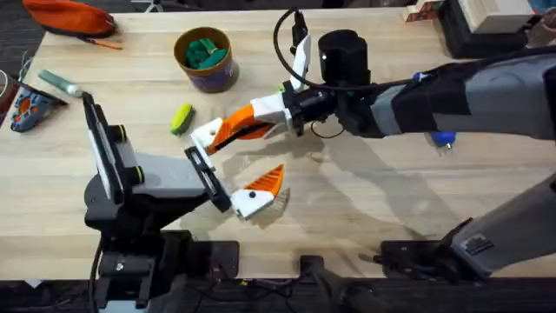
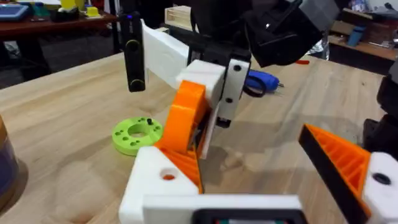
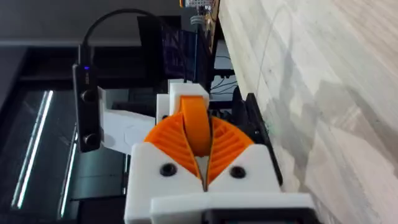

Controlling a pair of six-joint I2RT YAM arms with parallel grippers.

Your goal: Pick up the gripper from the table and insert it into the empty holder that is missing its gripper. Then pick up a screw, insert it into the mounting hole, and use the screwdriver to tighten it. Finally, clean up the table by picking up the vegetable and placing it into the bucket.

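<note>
My right pincer [image 3: 199,134] is clamped narrow on the gripper [image 3: 198,121], orange pads either side of it. Its lower end is meeting the holder [image 2: 155,180] directly below my fingers; can't tell if it's fully seated. The holder sits on my left pincer [image 1: 234,161], which is spread wide, its other orange finger well apart across the gap. So step one is mid-insertion, not confirmed done. Left to do: screw, tightening, cleanup. I can't pick out a screw with any certainty. The screwdriver [image 2: 261,79] lies behind my right pincer, back along the arm, untouched. The vegetable [image 1: 181,119] is on the table just beyond the holder, and the bucket [image 1: 206,59] is farther out past it.
</note>
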